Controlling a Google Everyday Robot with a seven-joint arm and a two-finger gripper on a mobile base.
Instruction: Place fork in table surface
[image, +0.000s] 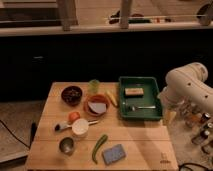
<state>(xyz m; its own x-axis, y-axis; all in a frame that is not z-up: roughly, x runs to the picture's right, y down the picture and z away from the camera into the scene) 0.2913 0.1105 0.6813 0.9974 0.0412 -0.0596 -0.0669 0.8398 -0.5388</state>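
The fork (140, 107) is slim and silver. It lies flat inside the green tray (152, 113), in the tray's front half, handle pointing right. The light-wood plank table surface (140, 142) carries the tray at its back right, with a small dark mark (164, 162) at the front right corner. My white arm (189, 87) comes in from the right. The gripper (170, 117) hangs just off the tray's right edge, to the right of the fork and apart from it.
A tan sponge (134, 92) lies in the tray's back. On the table are a dark bowl (72, 94), green cup (94, 86), orange bowl (97, 105), orange fruit (74, 116), white cup (80, 127), dark-and-white handled utensil (62, 126), metal cup (66, 145), long green vegetable (99, 146) and blue sponge (114, 154). Bottles (199, 125) stand right of the table.
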